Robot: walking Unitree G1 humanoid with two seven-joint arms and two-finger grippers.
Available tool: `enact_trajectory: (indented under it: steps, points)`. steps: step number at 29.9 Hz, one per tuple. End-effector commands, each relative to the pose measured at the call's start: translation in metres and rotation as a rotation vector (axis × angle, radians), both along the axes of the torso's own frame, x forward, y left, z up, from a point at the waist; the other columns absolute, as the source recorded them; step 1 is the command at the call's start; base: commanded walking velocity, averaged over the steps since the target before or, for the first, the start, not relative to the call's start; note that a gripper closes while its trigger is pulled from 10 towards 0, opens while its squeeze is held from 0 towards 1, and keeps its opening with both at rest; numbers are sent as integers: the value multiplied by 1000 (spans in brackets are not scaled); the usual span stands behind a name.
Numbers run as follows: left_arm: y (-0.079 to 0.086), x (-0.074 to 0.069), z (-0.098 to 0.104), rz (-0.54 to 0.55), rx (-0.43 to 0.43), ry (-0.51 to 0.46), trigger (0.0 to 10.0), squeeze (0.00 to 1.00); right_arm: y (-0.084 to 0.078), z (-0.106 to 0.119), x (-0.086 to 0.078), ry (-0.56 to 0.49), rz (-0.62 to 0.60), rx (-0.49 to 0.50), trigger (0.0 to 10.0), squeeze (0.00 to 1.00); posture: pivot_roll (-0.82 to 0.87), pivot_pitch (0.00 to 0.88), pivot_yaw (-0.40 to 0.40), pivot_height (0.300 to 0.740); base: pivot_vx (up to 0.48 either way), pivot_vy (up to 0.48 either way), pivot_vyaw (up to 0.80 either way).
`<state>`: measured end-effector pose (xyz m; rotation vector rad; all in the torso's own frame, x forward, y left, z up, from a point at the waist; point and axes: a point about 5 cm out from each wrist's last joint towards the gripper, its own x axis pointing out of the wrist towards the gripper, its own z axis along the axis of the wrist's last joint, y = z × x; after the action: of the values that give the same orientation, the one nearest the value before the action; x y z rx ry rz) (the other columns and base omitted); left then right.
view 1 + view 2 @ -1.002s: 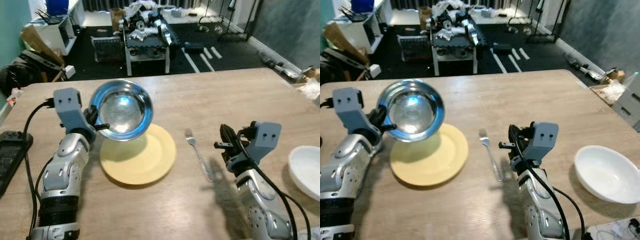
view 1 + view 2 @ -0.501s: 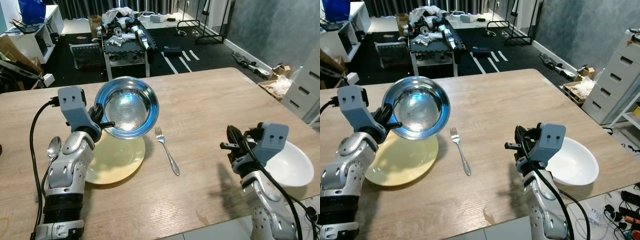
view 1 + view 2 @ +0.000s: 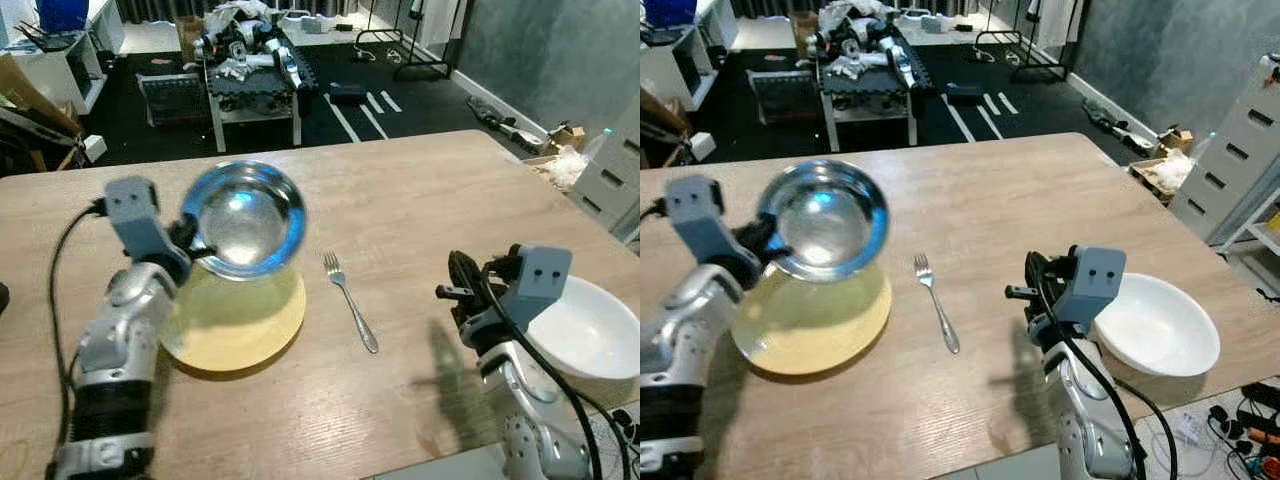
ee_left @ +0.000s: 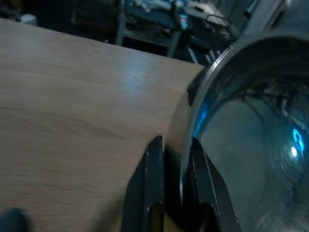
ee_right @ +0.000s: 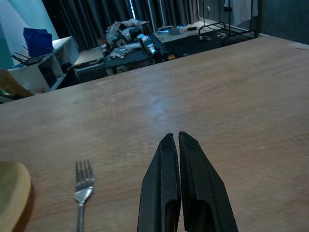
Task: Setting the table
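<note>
The left gripper (image 4: 171, 193) pinches the rim of the steel bowl (image 3: 243, 219), holding it tilted in the air directly above the yellow plate (image 3: 235, 325). The right gripper (image 5: 177, 188), fingers pressed together, hovers beyond the fork (image 3: 351, 301), near the white bowl (image 3: 585, 330).

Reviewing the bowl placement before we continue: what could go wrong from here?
1. The left gripper pinches only the rim of the steel bowl, held tilted above the yellow plate; it may slip or land skewed.
2. The white bowl sits near the table edge, beside the right gripper; a nudge could tip it off.
</note>
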<state>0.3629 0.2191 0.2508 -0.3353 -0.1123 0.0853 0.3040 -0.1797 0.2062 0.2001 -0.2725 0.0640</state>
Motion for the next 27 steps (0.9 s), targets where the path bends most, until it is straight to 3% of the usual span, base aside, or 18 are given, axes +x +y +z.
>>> enact_trajectory:
  steps: [1,4,7,11,19,23,27]
  points:
    - [15,0,11,53,-41,-47,10000,0,0,1,-3,0,2,10,10000,0,53,134,82,740,0,0,0]
    - [46,2,20,156,-110,-64,10000,0,1,3,-3,-4,6,11,10000,0,51,146,81,740,0,0,0]
    - [57,2,19,190,-145,-48,10000,0,1,3,-4,-3,7,11,10000,0,49,154,79,740,0,0,0]
    - [81,5,9,230,-259,13,10000,0,1,3,-8,4,10,7,10000,0,38,175,73,740,0,0,0]
    - [88,12,6,234,-314,44,10000,0,1,6,-13,6,10,4,10000,0,22,208,79,740,0,0,0]
    - [90,15,10,236,-293,39,10000,0,1,7,-17,6,8,4,10000,0,14,239,90,740,0,0,0]
    - [94,16,23,253,-207,10,10000,0,5,10,-28,5,23,-7,10000,0,-1,278,103,740,0,0,0]
